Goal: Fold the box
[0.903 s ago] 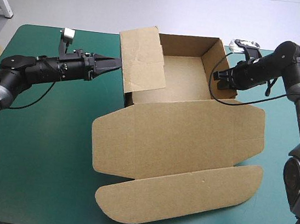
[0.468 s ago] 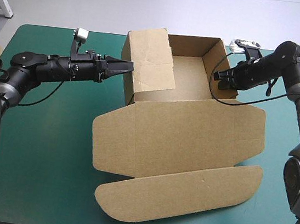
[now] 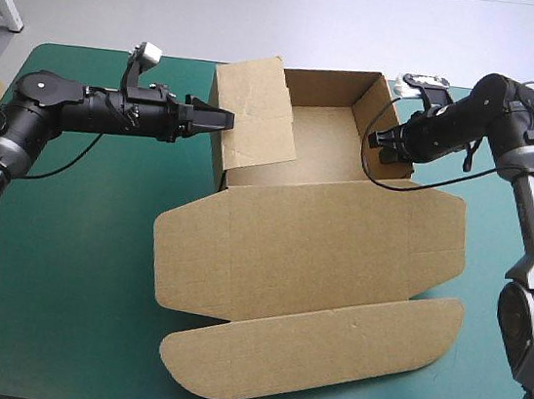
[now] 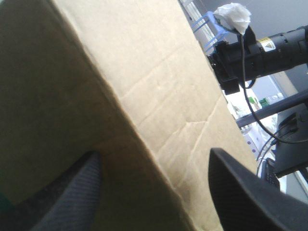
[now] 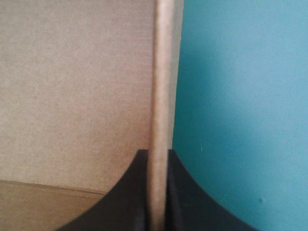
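- Teal-green table cover (image 3: 61, 271) spans the high view, bare on both sides of the work.
- Brown cut-board box (image 3: 310, 249) sits mid-table, part raised. Its open tray is toward the far edge, with the far wall and right wall (image 3: 380, 126) upright.
- Broad lid panel (image 3: 341, 239) lies flat on the cover toward the near edge. It ends in a long rounded flap (image 3: 316, 349).
- Left wall panel (image 3: 254, 109) stands tilted at the tray's left side.
- Left gripper (image 3: 224, 117) reaches in level from the table's left, with its tips at the outer face of the left wall panel.
- In the left wrist view the left gripper (image 4: 154, 152) is released, its black fingers (image 4: 72, 197) well apart with nothing clamped. Brown board (image 4: 144, 72) fills the view ahead of them, and a folded corner edge runs down between them.
- Right gripper (image 3: 381, 141) is at the top edge of the right wall.
- In the right wrist view the right gripper (image 5: 156, 154) is clenched on that wall, its fingers all but closed with the board's edge pinched between them. Inner board (image 5: 72, 96) lies to one side of the edge and the teal-green cover (image 5: 240, 96) to the other.
- Beyond the board, the left wrist view also shows the right arm (image 4: 269, 48).
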Robot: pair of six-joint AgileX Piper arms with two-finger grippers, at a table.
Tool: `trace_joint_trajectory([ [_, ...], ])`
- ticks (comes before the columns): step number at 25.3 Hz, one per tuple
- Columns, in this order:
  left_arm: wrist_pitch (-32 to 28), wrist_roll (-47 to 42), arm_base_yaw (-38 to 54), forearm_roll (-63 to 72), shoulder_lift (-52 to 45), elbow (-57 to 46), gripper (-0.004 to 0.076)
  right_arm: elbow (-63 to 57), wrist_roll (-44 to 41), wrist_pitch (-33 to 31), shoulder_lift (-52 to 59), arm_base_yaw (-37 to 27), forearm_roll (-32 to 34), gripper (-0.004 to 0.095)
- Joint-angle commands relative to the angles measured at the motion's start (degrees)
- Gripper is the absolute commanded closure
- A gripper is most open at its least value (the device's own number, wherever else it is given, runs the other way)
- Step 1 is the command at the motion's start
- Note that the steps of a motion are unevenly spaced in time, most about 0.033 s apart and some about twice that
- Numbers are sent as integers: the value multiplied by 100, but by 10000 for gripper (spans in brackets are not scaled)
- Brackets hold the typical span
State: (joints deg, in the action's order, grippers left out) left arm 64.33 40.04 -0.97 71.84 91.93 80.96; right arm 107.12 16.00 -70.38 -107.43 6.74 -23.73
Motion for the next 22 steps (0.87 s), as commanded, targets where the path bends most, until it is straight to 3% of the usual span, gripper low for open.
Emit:
trace_joint_trajectory([
  [1, -228, -402, -101, -50, -242, 255, 255, 157, -57, 115, 313, 35, -197, 906],
  [9, -939, -715, -465, -564, -242, 260, 255, 157, -250, 200, 313, 210, 90, 906],
  [19, -1628, -1921, -654, -1933, -242, 260, 282, 222, -1354, 585, 381, 916, 1503, 906],
  [22, -1781, -2166, -654, -2236, -242, 260, 296, 222, -1559, 770, 412, 1050, 1492, 906],
])
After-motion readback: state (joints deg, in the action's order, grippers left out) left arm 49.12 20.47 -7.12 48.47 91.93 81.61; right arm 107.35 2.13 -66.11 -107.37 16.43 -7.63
